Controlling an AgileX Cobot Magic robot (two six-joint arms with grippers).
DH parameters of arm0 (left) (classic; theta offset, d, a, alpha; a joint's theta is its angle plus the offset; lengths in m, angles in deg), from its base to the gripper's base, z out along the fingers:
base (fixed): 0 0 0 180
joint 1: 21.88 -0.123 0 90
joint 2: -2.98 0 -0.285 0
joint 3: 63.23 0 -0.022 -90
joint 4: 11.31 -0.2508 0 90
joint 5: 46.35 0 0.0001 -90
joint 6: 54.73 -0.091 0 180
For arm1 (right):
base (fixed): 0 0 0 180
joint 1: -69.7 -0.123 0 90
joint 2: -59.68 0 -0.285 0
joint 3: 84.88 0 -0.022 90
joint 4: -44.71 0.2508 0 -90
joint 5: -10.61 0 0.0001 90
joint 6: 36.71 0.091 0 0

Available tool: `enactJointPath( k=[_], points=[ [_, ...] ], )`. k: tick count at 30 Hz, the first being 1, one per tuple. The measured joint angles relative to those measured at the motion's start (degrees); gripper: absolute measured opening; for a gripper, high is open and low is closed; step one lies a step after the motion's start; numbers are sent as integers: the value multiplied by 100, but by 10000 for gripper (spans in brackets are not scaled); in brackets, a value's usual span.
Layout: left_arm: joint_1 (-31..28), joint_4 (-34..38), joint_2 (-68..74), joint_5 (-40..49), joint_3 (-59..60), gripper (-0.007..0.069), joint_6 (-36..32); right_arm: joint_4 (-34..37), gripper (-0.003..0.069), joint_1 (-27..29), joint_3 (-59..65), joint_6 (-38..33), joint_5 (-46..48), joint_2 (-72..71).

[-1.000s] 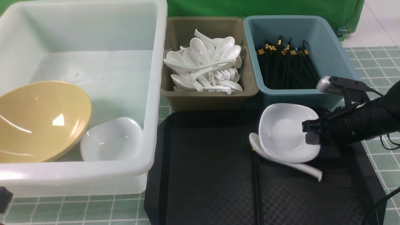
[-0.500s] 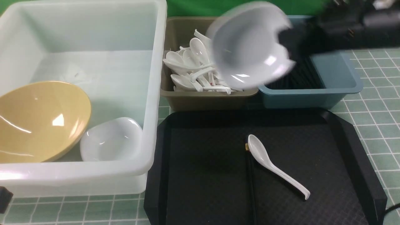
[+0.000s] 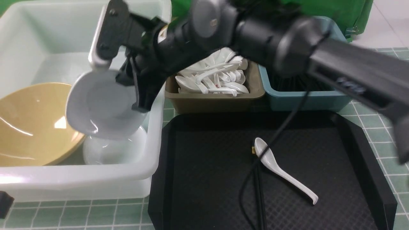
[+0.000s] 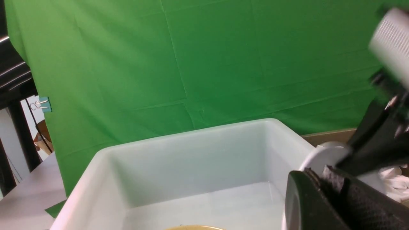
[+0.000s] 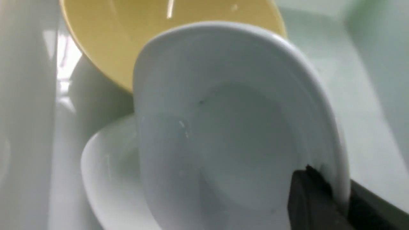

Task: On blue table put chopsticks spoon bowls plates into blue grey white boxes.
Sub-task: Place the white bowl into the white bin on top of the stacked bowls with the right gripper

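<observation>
One white dish (image 3: 115, 150) partly hidden, tan bowl (image 3: 35, 124) cut off, chopsticks' ends (image 3: 262, 204) cropped

Light is bright and even across the front view, with a small, hard glint on the glossy mustard-tan round bowl (image 3: 35, 124) and a washed-out patch along the near rim of the translucent white plastic tub (image 3: 73, 174). A soft, dark shadow hugs the glossy white soup spoon (image 3: 284, 174) on the black textured tray (image 3: 207, 179). Motion smears the black right arm (image 3: 348, 70). The left wrist view renders the green cloth backdrop (image 4: 179, 64) crisply; the right wrist view looks soft, its tub background blurred.
</observation>
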Motion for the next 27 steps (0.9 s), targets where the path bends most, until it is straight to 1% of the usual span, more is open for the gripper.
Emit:
enactJointPath(
  k=[1,2,4,10,12,15,18,19,20,21,23,26,27],
  points=[
    [0,-6,-11,20,0,22,0,-264,69,-75,-365,0,399,271],
    [0,-12,-24,35,0,22,0,-350,69,-111,-561,0,621,443],
    [0,-23,-57,56,5,22,0,-383,69,-136,-696,0,770,593],
    [0,-177,-61,61,5,22,0,-434,71,-156,-809,82,888,813],
    [0,-189,-61,86,5,22,0,-458,90,-156,-821,218,888,865],
    [0,-194,-61,106,5,22,0,-534,163,-151,-821,427,899,878],
    [0,-211,-61,106,5,22,0,-562,276,-110,-825,655,867,873],
    [0,-211,-61,106,5,22,0,-569,309,-102,-825,720,866,873],
    [0,-211,-61,106,5,22,0,-569,325,-98,-825,793,861,873],
    [0,-211,-67,107,5,22,0,-587,398,-58,-832,970,861,861],
    [0,-211,-80,107,5,22,0,-587,431,-46,-832,1117,867,856],
    [0,-211,-108,112,5,22,0,-616,450,-39,-832,1361,899,834],
    [0,-204,-108,166,5,22,24,-688,452,-39,-832,1591,983,786]
  ],
)
